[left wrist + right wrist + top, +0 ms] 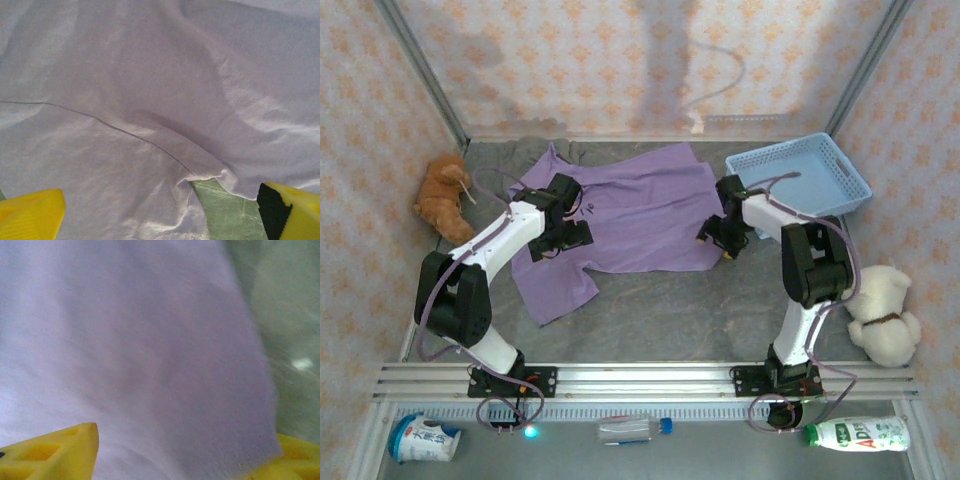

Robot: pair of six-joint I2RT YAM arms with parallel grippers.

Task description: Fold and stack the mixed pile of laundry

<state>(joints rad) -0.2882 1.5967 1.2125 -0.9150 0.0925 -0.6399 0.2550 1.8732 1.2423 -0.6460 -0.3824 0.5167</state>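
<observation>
The purple shirt [640,210] lay spread flat on the far middle of the counter [720,310]. The left end effector [563,232] hung wide open over its left sleeve seam. The right end effector [722,238] was at the shirt's right edge, fingers apart, gripping nothing.

**Top external view:** a fixed camera high behind the arm bases [505,375], looking down and forward across the whole table [660,310].
**Left wrist view:** facing down, close above the purple shirt [150,100], its own jaws at the lower corners.
**Right wrist view:** closer still and blurred, over the shirt's edge beside bare table.

All three share the shirt.
</observation>
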